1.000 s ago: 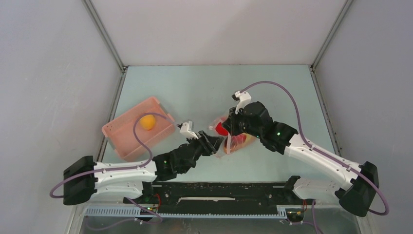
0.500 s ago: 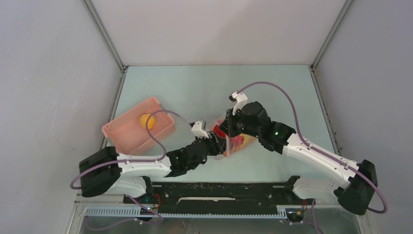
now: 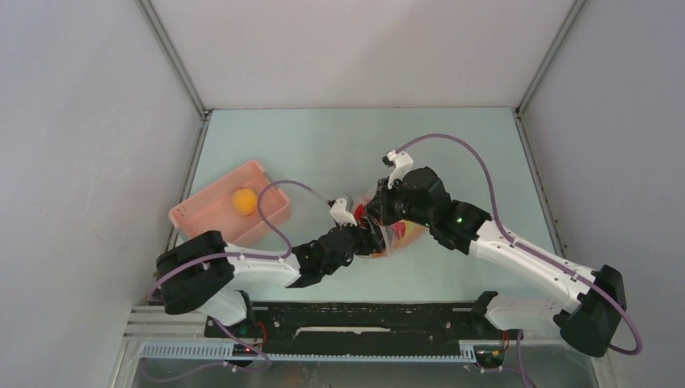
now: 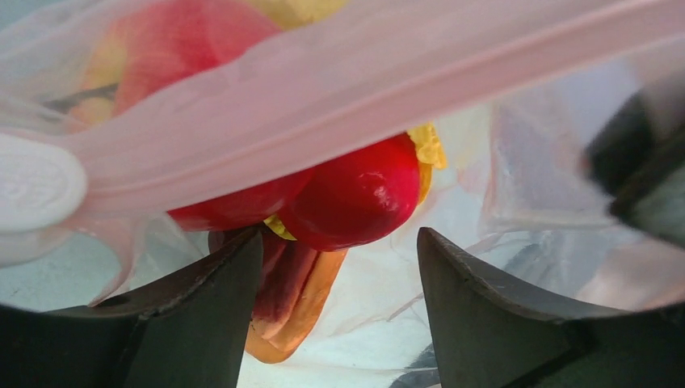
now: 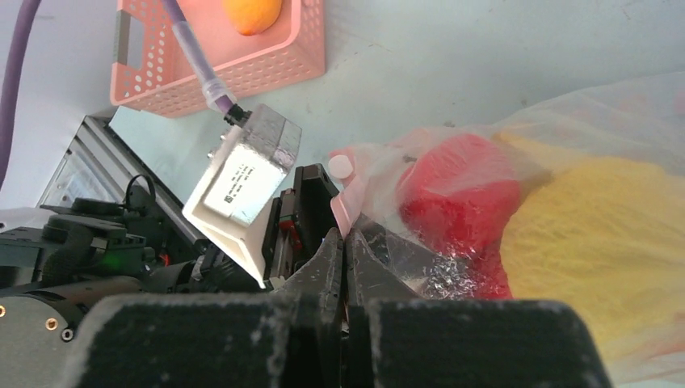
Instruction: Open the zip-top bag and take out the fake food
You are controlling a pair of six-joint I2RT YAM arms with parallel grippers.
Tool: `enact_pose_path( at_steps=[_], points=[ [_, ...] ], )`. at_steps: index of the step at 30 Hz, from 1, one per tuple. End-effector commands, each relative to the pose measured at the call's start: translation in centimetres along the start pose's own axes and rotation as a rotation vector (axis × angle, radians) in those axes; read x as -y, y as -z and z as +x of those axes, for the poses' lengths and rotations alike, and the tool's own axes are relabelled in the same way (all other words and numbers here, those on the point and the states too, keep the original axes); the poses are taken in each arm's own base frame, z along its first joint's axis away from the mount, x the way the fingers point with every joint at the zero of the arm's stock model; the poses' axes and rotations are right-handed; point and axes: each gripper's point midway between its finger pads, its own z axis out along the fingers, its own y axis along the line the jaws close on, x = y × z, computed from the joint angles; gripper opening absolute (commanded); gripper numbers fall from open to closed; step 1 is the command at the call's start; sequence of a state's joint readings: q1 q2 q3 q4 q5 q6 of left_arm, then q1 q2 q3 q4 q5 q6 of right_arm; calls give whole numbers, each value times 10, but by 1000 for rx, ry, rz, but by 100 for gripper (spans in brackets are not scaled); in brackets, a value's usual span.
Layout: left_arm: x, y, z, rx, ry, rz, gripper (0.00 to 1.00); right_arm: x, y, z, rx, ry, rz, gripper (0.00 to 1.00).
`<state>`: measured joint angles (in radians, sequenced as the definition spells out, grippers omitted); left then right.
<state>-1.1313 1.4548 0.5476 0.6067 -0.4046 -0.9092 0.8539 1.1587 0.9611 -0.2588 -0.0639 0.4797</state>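
The clear zip-top bag [image 3: 394, 234] lies at mid-table, its pinkish zip strip [image 4: 339, 105] crossing the left wrist view. My right gripper [image 5: 346, 236] is shut on the bag's zip edge [image 5: 343, 202] and holds it up. My left gripper [image 4: 339, 279] is open with its fingers inside the bag's mouth, just below a red round fruit [image 4: 355, 194] and beside a hot dog in a bun. A second red fruit [image 5: 460, 194] and the larger yellow piece [image 5: 598, 242] show through the plastic. An orange-yellow round fruit [image 3: 244, 200] lies in the pink basket [image 3: 202, 212].
The pink slatted basket stands at the left of the table, near the left wall [image 3: 97, 162]. The left arm's purple cable [image 3: 275, 194] loops over the basket's right end. The black rail [image 3: 363, 311] runs along the near edge.
My left arm has reached to the right, from beside the bag to its open mouth. My right gripper has kept hold of the bag's edge with little movement.
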Motion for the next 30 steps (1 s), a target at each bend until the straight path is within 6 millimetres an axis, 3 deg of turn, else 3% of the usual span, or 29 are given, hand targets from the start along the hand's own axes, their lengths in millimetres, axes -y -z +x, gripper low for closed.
enact_pose_path(
  at_steps=[1,5,17,21,30],
  points=[
    [20,-15,-9,22,53,67,76,-32,3,-12,35,-12,-127,0],
    [8,-18,-11,69,97,53,81,-37,1,-11,30,-18,-142,0],
    [27,1,-46,217,155,191,86,-46,-9,-5,11,-58,-168,0],
    [28,1,-47,224,141,195,86,-49,-14,2,-15,-68,-175,0],
    [24,-9,-39,237,116,201,72,-64,-24,20,-62,-72,-201,0]
  ],
)
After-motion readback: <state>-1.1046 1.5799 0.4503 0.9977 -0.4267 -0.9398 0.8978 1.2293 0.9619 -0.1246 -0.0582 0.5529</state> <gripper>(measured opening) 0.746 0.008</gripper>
